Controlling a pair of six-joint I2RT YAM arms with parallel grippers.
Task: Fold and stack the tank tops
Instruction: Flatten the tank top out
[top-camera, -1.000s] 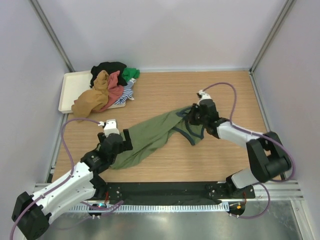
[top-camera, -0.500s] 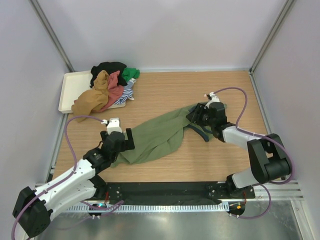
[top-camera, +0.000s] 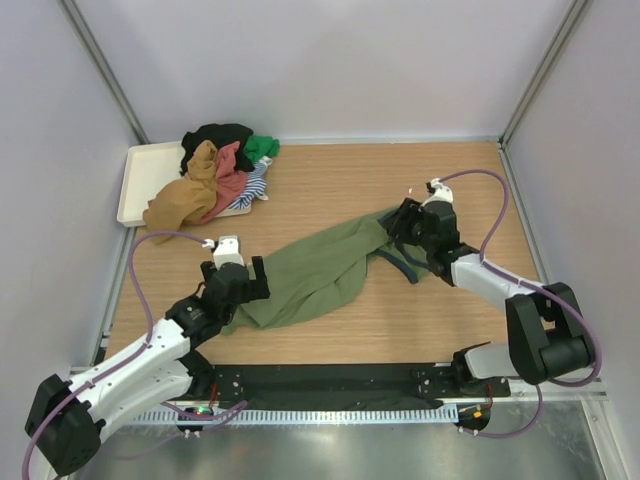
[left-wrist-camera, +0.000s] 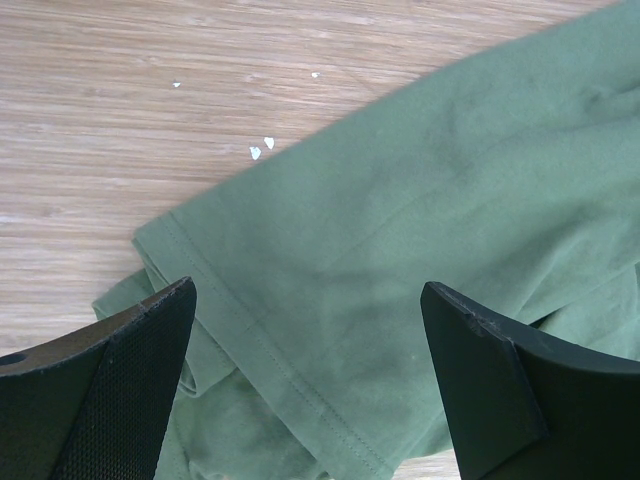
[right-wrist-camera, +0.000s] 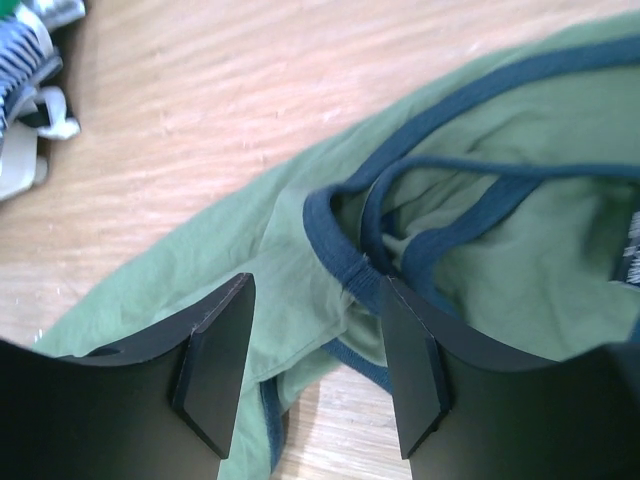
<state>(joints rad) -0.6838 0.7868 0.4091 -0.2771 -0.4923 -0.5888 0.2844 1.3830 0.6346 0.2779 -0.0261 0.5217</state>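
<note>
The olive green tank top (top-camera: 310, 270) is being shown stretched in a long diagonal band across the wooden table (top-camera: 450, 170). It is running from the left gripper (top-camera: 238, 285) at its hem end to the right gripper (top-camera: 398, 228) at its strap end.

Much of it is being hidden. Lower layers are being tucked under at the hem (left-wrist-camera: 260, 340), and the straps are being covered from above by the right gripper. In the right wrist view a dark print (right-wrist-camera: 632, 250) is being cut off by the frame edge and cannot be read.

The left gripper's black fingers (left-wrist-camera: 110, 390) are being held wide apart with nothing gripped and the hem lying in the gap. Whether the tips are touching the cloth cannot be told. The right gripper's fingers (right-wrist-camera: 215, 360) are likewise being held apart, with a loop of navy trim (right-wrist-camera: 340, 255) lying unpinched between them.

The other tank tops (top-camera: 215, 170) are being kept in a crumpled heap, partly on the cream tray (top-camera: 140, 165) at the far left corner. Black, mustard, red, bright green and striped pieces are being made out, but their count cannot be told.

The olive cloth is being seen as matte, soft and creased, with two lines of stitching along the hem. The trim is a narrow band, cord-like where it is being twisted. The table is pale wood grain, with a few white specks (left-wrist-camera: 260, 150) on it.
</note>
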